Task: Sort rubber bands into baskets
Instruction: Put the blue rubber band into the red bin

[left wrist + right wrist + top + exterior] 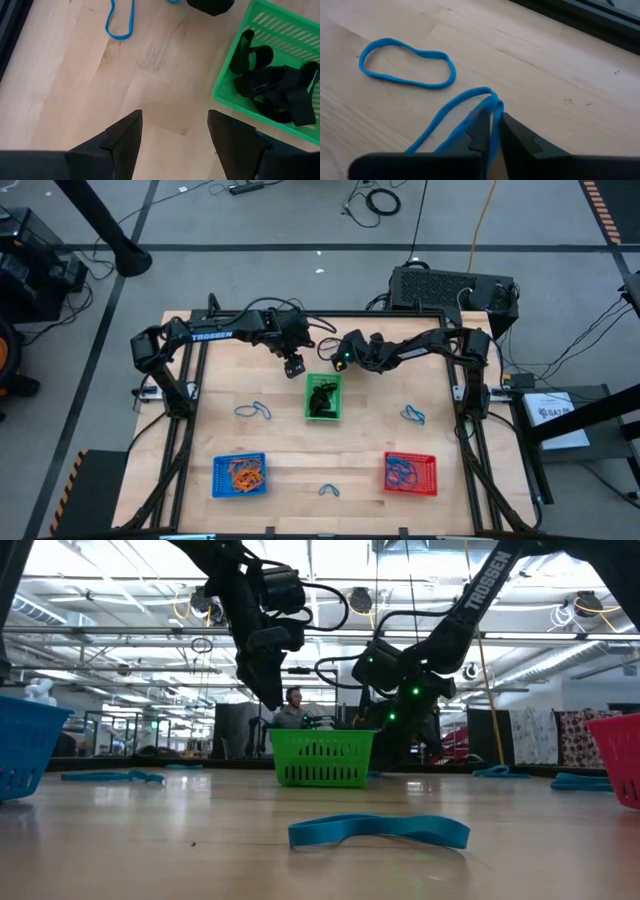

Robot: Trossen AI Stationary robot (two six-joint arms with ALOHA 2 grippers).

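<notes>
Right hand (492, 131) pinches one blue band (465, 120); three baskets.

In your low view the blue basket (25, 745) is cut off at the picture's left edge and the red basket (618, 755) at its right. The green basket (280, 75) runs off the left wrist picture. In the right wrist view, the pinched blue rubber band (465, 115) disappears behind the right gripper (492, 131). From above, you can't count the orange bands (243, 472).
</notes>
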